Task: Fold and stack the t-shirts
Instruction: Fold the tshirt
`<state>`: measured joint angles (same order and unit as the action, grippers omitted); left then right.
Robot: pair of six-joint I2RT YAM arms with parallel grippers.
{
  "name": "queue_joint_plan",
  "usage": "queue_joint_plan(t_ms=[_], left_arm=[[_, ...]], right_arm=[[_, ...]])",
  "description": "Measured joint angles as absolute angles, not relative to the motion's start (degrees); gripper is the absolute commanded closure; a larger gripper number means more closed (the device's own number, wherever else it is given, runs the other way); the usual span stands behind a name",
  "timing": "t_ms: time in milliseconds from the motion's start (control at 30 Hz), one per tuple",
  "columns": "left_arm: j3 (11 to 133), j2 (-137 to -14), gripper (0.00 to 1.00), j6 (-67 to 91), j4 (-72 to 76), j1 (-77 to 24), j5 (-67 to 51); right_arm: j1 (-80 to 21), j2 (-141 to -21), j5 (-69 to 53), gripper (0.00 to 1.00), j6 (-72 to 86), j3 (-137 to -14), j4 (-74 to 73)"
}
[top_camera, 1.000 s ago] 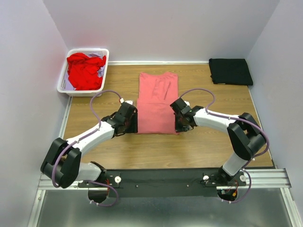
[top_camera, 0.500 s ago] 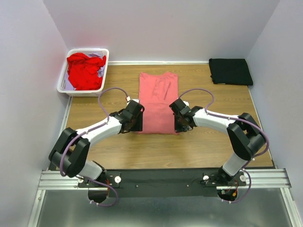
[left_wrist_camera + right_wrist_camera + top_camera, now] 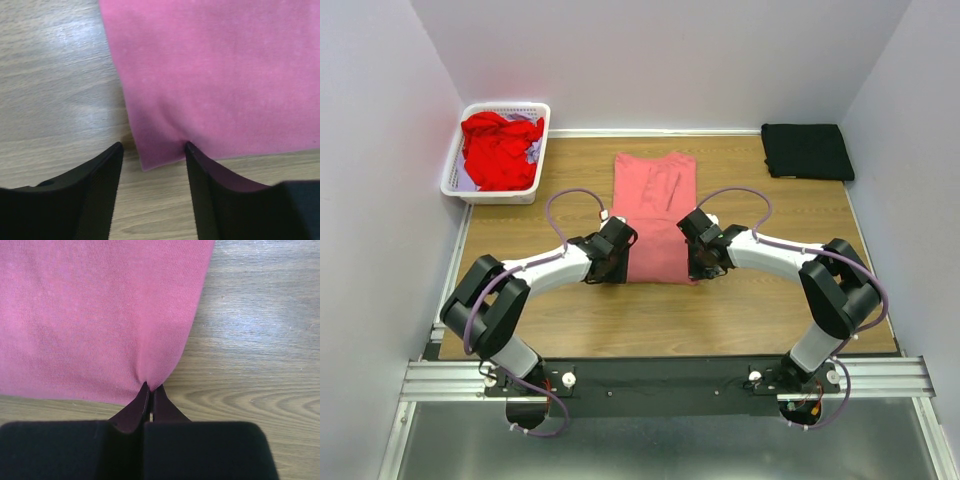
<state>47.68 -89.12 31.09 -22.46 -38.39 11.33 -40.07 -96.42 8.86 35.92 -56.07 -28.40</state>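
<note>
The pink shirt (image 3: pixel 654 215) lies flat in the middle of the counter (image 3: pixel 750 310). It is folded into a long strip that runs from the far side toward the near edge, with its collar end farthest from the arms.

The left pincer (image 3: pixel 153 147) is low at the strip's near left corner. Its jaws stand apart with that corner lying between them. One finger (image 3: pixel 205 185) rests on the cloth and the other sits on bare wood just beside the hem, so nothing is gripped.

The right pincer (image 3: pixel 151 388) is at the near right corner. Its jaws are pressed together on a small pinch of pink cloth, which puckers where the tips meet.

The red shirt (image 3: pixel 500 150) is crumpled in a white basket (image 3: pixel 457 170) at the far left corner. The black shirt (image 3: pixel 807 150) lies folded flat at the far right corner, well apart from the pink one.
</note>
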Motion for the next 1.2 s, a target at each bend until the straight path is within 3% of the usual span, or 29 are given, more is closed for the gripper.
queue_joint_plan(t_ms=[100, 367, 633, 867, 967, 1200], left_arm=[[47.9, -89.49, 0.55, 31.2, -21.87, -38.76, 11.33], [47.86, -89.65, 1.0, 31.86, -20.43, -39.13, 11.27], [46.65, -86.28, 1.0, 31.59, -25.21, -40.27, 9.41], [45.15, -67.18, 1.0, 34.85, -39.72, -48.73, 0.32], [46.76, -61.17, 1.0, 35.77, -46.17, -48.77, -1.28], [57.65, -65.41, 1.0, 33.04, -52.6, -44.69, -0.6]], right_arm=[[-40.07, -96.42, 8.86, 1.0, 35.92, -56.07, -28.42], [-40.1, -96.29, 8.82, 1.0, 35.88, -55.94, -28.36], [-41.23, -93.71, 3.57, 1.0, 34.59, -53.98, -32.53], [-44.47, -83.42, -6.59, 1.0, 32.45, -53.69, -52.38], [-44.53, -80.79, -7.73, 1.0, 31.05, -59.64, -62.02], [-44.03, -84.9, -4.6, 0.99, 26.28, -75.53, -71.24]])
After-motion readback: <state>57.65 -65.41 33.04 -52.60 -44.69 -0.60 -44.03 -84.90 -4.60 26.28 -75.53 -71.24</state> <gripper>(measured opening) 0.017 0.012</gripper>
